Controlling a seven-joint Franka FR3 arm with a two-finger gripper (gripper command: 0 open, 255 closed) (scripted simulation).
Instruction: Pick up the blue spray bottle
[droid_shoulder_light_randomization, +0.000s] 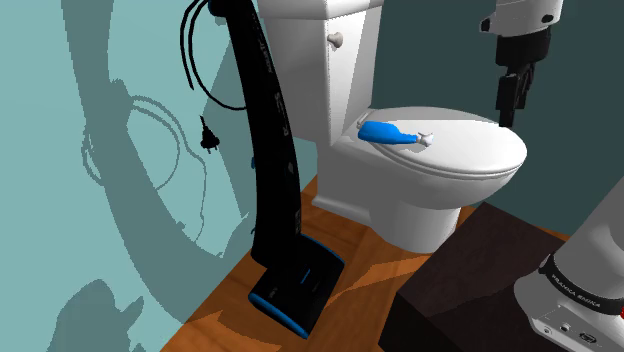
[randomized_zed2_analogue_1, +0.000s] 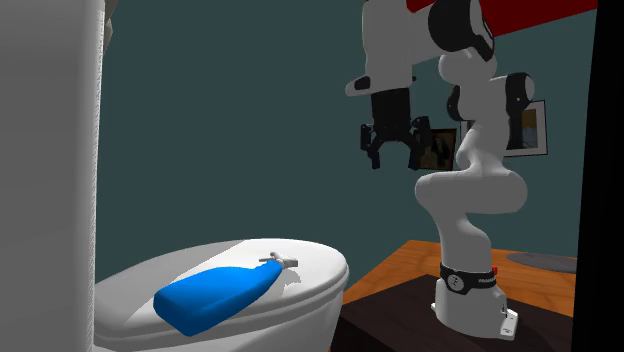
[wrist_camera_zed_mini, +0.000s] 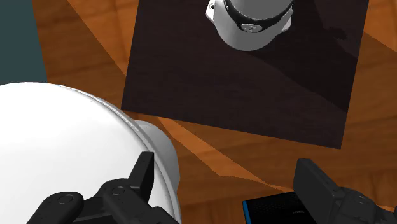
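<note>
The blue spray bottle (droid_shoulder_light_randomization: 388, 132) lies on its side on the closed white toilet lid (droid_shoulder_light_randomization: 470, 150), its white nozzle pointing toward the shoulder view's right. In the second exterior view the bottle (randomized_zed2_analogue_1: 214, 296) rests toward the lid's back. My black gripper (droid_shoulder_light_randomization: 508, 104) hangs in the air above the lid's edge, up and to the right of the bottle and well apart from it. The gripper (randomized_zed2_analogue_1: 393, 150) is open with nothing between its fingers. In the wrist view the gripper (wrist_camera_zed_mini: 229, 181) looks down past the lid's rim (wrist_camera_zed_mini: 76, 146) at the floor.
The white toilet tank (droid_shoulder_light_randomization: 320, 60) rises behind the lid. A black upright vacuum (droid_shoulder_light_randomization: 270, 150) with a blue-edged base (droid_shoulder_light_randomization: 296, 285) leans against the teal wall. My dark stand (droid_shoulder_light_randomization: 470, 280) sits on the wooden floor (droid_shoulder_light_randomization: 360, 260) beside the bowl.
</note>
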